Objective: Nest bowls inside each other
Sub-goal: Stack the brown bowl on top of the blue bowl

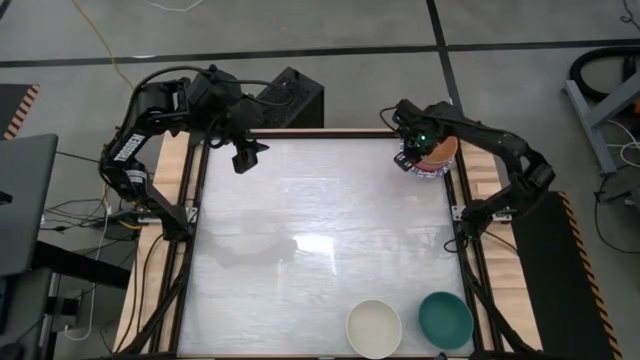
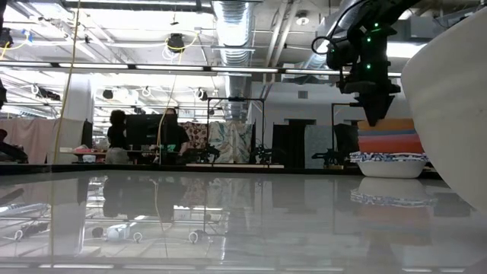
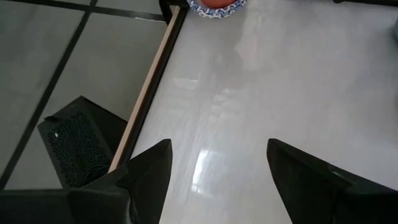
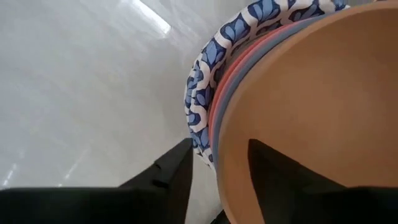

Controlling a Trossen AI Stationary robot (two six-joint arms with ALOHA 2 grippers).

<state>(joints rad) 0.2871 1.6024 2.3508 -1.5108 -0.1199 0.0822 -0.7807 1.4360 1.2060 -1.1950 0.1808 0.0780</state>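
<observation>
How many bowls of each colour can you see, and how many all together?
Orange bowl, top of the stack: 1
Pink bowl, only its rim showing: 1
Blue bowl, only its rim showing: 1
White bowl with blue patterned rim, bottom of the stack: at least 1
Cream bowl, standing alone: 1
Teal bowl, standing alone: 1
Total: 6 that can be told apart

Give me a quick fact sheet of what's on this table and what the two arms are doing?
Stack: nested bowls at the far right corner, orange bowl on top, blue-patterned rim at the bottom
Loose bowls: cream bowl and teal bowl, side by side at the near edge
Right gripper: over the stack, fingers astride the orange bowl's rim, parted
Left gripper: open, hanging near the far left corner, holding nothing
</observation>
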